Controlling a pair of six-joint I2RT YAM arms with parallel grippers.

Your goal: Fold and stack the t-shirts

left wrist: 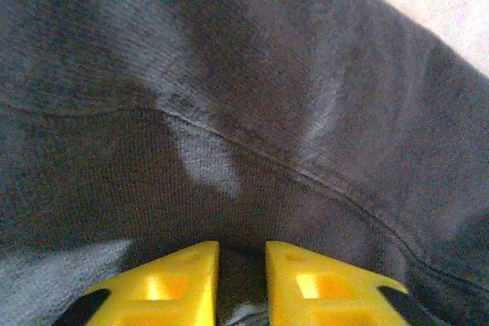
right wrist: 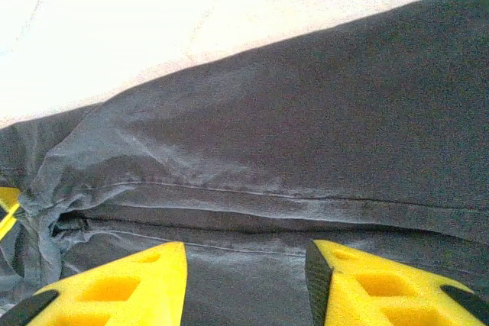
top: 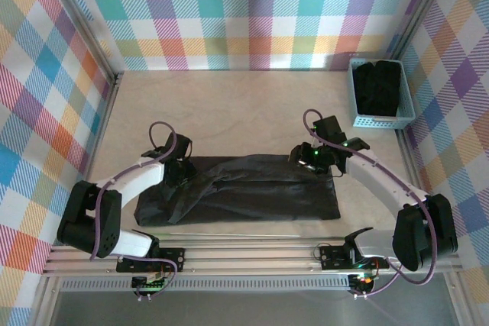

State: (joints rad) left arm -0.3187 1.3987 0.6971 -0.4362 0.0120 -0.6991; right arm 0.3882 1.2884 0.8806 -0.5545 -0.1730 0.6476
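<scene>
Closing my left fingers point(top: 178, 167), I have the two yellow pads point(left wrist: 172, 284) drawn to a narrow slot, and a tuck of dark fabric sits in that slot, so this side is closing on the t-shirt point(top: 244, 192) but not yet gripping it. A stitched seam point(left wrist: 306, 177) runs slantwise across the cloth just beyond the pads. My right fingers point(top: 312, 159) stand about halfway apart. Their yellow pads point(right wrist: 130, 288) hang well above the fabric with a flat stretch of cloth showing between them, and nothing is bunched or pinched there, so I read this side as open and clear of the shirt rather than holding it. A straight hem line point(right wrist: 290, 196) crosses just ahead of them. The t-shirt lies on the counter point(top: 229, 104), nearer to me than the light blue basket point(top: 359, 101) and off to its left, well apart from it. It is a long dark band whose long axis runs left to right, roughly square to the basket's long side. The end closer to the basket has a clean squared corner, while the end away from it is more rumpled. I cannot tell which end is collar and which is hem. My left fingers sit at the end away from the basket, my right fingers above the far edge at the basket end. More dark garments point(top: 380, 85) lie inside the basket.
</scene>
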